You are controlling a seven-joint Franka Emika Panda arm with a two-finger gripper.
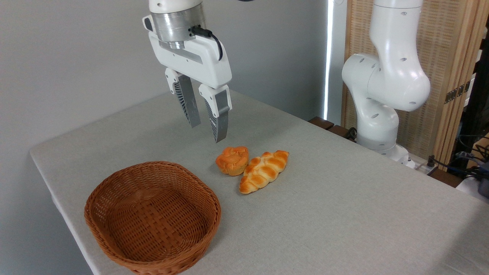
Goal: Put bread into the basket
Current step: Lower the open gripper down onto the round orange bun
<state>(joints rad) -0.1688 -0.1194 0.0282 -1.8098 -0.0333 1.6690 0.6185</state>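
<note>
The bread (232, 160), a small round orange-golden bun with a knotted top, sits on the grey table near its middle. The brown woven basket (153, 215) lies at the front left with nothing inside it. My gripper (208, 133) hangs open in the air above the table, just up and left of the bun, with nothing between its fingers.
A longer braided golden loaf (263, 171) lies right against the bun's right side. The arm's white base (382, 95) stands at the back right beside a wooden screen. The table's left edge (57, 198) runs close to the basket.
</note>
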